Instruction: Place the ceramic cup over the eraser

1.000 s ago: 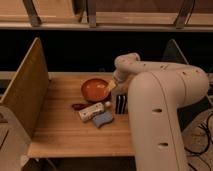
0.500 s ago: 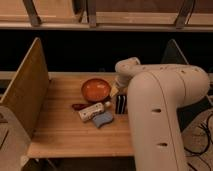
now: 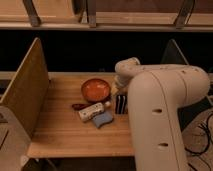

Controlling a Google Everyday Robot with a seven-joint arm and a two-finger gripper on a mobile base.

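The eraser (image 3: pixel 120 104), a small upright black block with thin white stripes, stands on the wooden table (image 3: pixel 65 135) just right of the orange bowl. My gripper (image 3: pixel 120 88) hangs from the big white arm (image 3: pixel 160 100) just behind and left of the eraser, close to its top. The ceramic cup does not show as a separate thing. A pale shape at the gripper's end blends with the arm, so I cannot tell whether it is the cup.
An orange-red bowl (image 3: pixel 95 90) sits left of the eraser. In front of it lie a white oblong with dark marks, a flat blue sponge (image 3: pixel 102 119) and a small dark object (image 3: pixel 78 106). A wooden side panel (image 3: pixel 27 90) stands on the left.
The arm's wrist has shifted very slightly to the right and down behind the eraser. The things on the table have not moved.
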